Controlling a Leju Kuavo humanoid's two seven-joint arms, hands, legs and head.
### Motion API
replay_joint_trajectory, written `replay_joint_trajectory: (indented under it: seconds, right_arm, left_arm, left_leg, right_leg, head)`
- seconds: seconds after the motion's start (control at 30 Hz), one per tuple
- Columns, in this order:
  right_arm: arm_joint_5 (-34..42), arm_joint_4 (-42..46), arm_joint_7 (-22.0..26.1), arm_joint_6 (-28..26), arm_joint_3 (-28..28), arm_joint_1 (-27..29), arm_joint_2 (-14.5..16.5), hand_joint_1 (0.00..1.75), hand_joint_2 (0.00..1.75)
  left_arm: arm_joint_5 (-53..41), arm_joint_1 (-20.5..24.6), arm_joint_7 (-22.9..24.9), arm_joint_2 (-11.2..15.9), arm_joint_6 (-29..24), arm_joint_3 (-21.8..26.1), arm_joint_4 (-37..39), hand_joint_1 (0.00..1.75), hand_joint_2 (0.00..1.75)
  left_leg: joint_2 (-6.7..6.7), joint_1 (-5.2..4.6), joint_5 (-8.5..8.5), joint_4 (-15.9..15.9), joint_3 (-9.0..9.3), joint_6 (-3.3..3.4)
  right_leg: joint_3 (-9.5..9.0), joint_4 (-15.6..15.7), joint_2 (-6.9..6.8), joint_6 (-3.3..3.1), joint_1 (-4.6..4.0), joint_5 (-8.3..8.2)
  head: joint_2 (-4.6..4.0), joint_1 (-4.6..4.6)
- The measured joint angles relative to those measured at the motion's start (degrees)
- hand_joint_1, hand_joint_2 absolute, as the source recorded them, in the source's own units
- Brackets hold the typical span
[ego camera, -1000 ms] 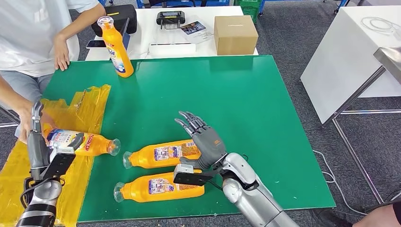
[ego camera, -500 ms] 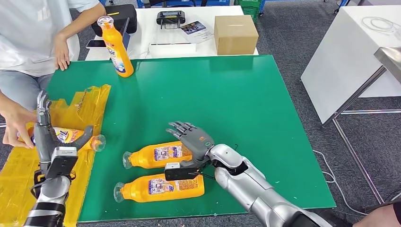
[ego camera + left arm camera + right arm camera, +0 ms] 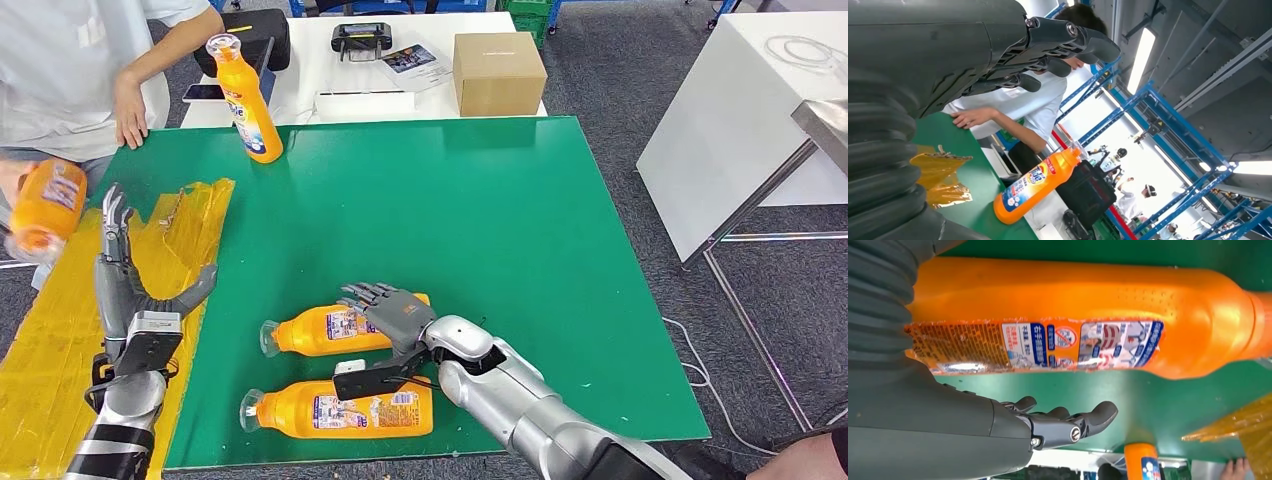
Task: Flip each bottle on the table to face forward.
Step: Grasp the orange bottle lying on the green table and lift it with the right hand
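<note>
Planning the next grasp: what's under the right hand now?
The right hand hovers open over the base end of the farther lying bottle; its label faces up. Whether the fingers touch the bottle is hidden.

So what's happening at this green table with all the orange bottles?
A humanoid robot is reaching over bottles. Its right hand reaches open over the farther lying bottle; the nearer lying bottle lies just in front of it, both on the green table. Its left hand hovers open and empty over the yellow sheet. A person at the left edge holds another bottle up, and a standing bottle is at the far side.
</note>
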State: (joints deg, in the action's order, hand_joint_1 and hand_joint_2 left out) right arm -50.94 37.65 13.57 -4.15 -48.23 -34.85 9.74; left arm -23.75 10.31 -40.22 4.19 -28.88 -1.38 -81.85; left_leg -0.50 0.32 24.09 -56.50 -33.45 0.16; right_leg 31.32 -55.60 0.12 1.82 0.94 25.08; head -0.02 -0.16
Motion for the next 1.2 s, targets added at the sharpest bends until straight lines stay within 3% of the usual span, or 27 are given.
replay_joint_trajectory:
  seconds: [0.4, 0.57, 0.73, 0.77, 0.87, 0.9, 1.2]
  right_arm:
    - [-0.21, -3.57, -2.42, 0.44, -0.87, -1.15, 0.84, 0.00, 1.75]
    - [-1.38, -5.34, -6.71, 0.02, -1.37, -1.82, 1.24, 0.00, 1.75]
    - [-1.66, -6.69, -8.05, -0.39, -1.65, -2.39, 1.65, 0.00, 1.75]
    - [-1.75, -6.93, -8.54, -0.58, -1.67, -2.48, 1.72, 0.09, 1.75]
    - [-2.45, -7.91, -10.43, -0.92, -1.69, -2.86, 1.95, 1.34, 1.75]
    - [-2.74, -8.31, -11.02, -0.93, -1.69, -3.02, 2.03, 1.69, 1.75]
    - [-3.34, -10.92, -12.30, -1.72, -1.69, -3.97, 2.62, 1.75, 1.75]
  left_arm:
    - [0.47, 0.05, 0.00, -0.15, -0.52, -0.70, 0.00, 0.00, 1.75]
    - [0.40, 0.05, 0.02, -0.29, -0.52, -0.99, 0.00, 0.00, 1.75]
    - [0.18, 0.04, 0.02, -0.46, -0.43, -1.13, 0.00, 0.00, 1.75]
    - [0.03, 0.04, 0.02, -0.51, -0.34, -1.14, 0.00, 0.00, 1.75]
    - [-0.45, 0.04, 0.02, -0.86, 0.16, -1.15, 0.00, 0.00, 1.75]
    - [-0.56, 0.05, 0.02, -1.02, 0.34, -1.16, 0.01, 0.00, 1.75]
    - [-1.34, 0.05, 0.02, -2.21, 0.63, -1.91, 0.55, 0.00, 1.75]
  left_leg:
    - [0.00, 0.00, 0.00, 0.00, 0.00, 0.00]
    - [0.00, 0.00, 0.00, 0.00, 0.00, 0.00]
    - [0.00, 0.00, 0.00, 0.00, 0.00, 0.00]
    - [0.00, 0.00, 0.00, 0.00, 0.00, 0.00]
    - [0.00, 0.00, 0.00, 0.00, 0.00, 0.00]
    - [0.00, 0.00, 0.00, 0.00, 0.01, 0.00]
    - [0.00, 0.00, 0.00, -0.01, 0.04, 0.00]
  right_leg:
    - [0.00, 0.00, 0.00, 0.00, 0.00, 0.00]
    - [0.00, 0.00, 0.00, 0.00, 0.00, 0.00]
    - [0.00, 0.00, 0.00, 0.00, 0.00, 0.00]
    - [0.00, 0.00, 0.00, 0.00, 0.00, 0.00]
    - [0.00, 0.00, 0.00, 0.00, 0.00, 0.00]
    - [0.00, 0.00, 0.00, 0.00, 0.00, 0.00]
    - [-0.03, 0.00, 0.00, 0.00, 0.01, 0.00]
  head:
    - [0.00, -0.01]
    - [0.00, -0.01]
    - [0.00, -0.01]
    - [0.00, -0.01]
    - [0.00, -0.01]
    - [0.00, -0.01]
    - [0.00, -0.01]
